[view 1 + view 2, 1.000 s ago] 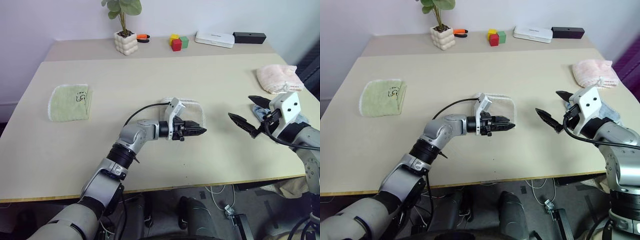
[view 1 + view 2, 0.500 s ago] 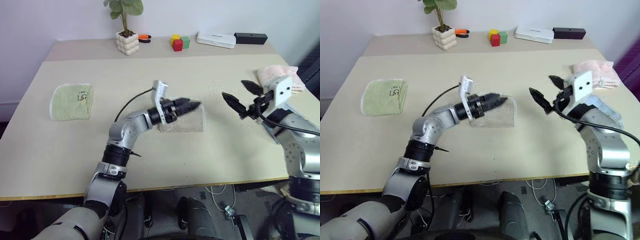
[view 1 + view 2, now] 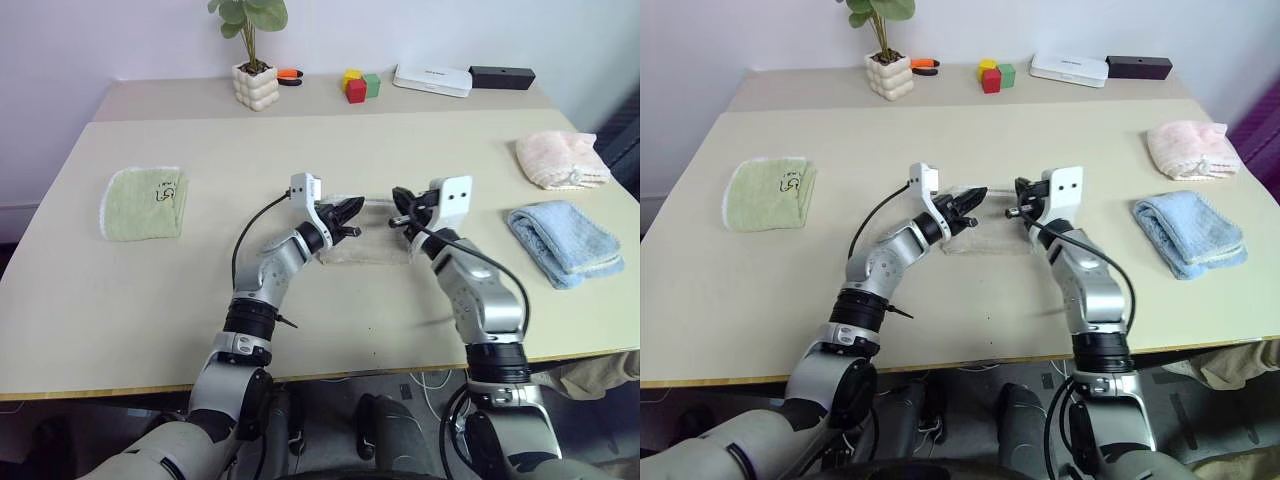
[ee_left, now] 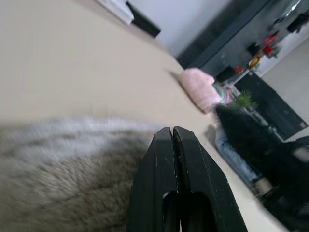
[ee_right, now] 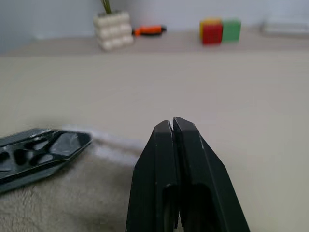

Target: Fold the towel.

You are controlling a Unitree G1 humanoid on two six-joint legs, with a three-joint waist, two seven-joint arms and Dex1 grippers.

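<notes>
The beige towel [image 3: 366,250] lies folded into a small rectangle at the middle of the table, its paler hem along the far edge. My left gripper [image 3: 354,207] hovers level over the towel's far left corner, its fingers [image 4: 172,145] shut with no cloth between them. My right gripper [image 3: 398,208] is at the towel's far right corner, facing the left one across a short gap, its fingers [image 5: 173,140] also shut on nothing. The right wrist view shows the left gripper [image 5: 44,147] lying low over the fuzzy cloth.
A small green towel [image 3: 142,203] lies at the left. A pink towel [image 3: 560,158] and a light blue towel [image 3: 563,238] lie at the right. On the back shelf stand a potted plant [image 3: 252,85], coloured blocks [image 3: 356,84], a white box [image 3: 430,78] and a black box [image 3: 500,75].
Both grippers went from open to shut. The right arm swung in from the right edge to the towel's far right corner. The left gripper moved forward to the far left corner.
</notes>
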